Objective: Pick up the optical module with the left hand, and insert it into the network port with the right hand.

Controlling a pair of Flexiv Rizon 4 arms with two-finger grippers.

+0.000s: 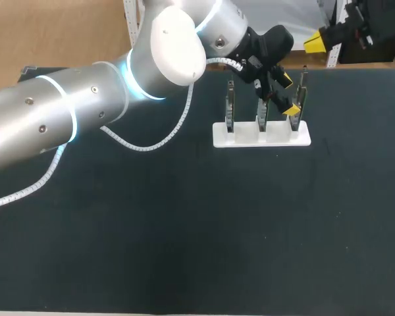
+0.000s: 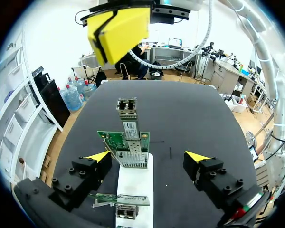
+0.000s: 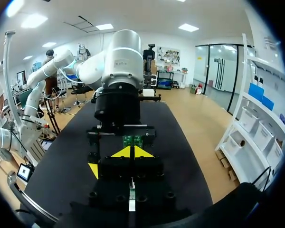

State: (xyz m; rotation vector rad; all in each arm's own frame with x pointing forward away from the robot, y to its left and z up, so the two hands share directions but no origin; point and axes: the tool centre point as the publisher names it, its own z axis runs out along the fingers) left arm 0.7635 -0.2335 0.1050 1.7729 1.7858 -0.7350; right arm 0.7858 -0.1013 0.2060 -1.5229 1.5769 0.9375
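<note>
Overhead, a dark table (image 1: 184, 237) carries a white holder (image 1: 245, 137) toward its far side, with three slim parts standing upright in it in a row. The left arm (image 1: 85, 105) comes in from the left, and the left gripper (image 1: 289, 95) hangs at the right-hand half of that row.

Seen from the left wrist, its black fingers (image 2: 85, 178) stand wide apart, one on each side of the holder, touching nothing. Ahead of the gap between them a green circuit board (image 2: 115, 141) stands upright in the holder. The optical module (image 2: 127, 114) rises upright just in front of the board, its twin-socket end uppermost. Whether module and board touch cannot be told. A second board (image 2: 126, 200) sits in the holder closer in, under the gripper.

The right gripper (image 2: 118, 31) hangs in the air above and beyond the holder. Its yellow pads are pressed together, with nothing visible between them.
</note>
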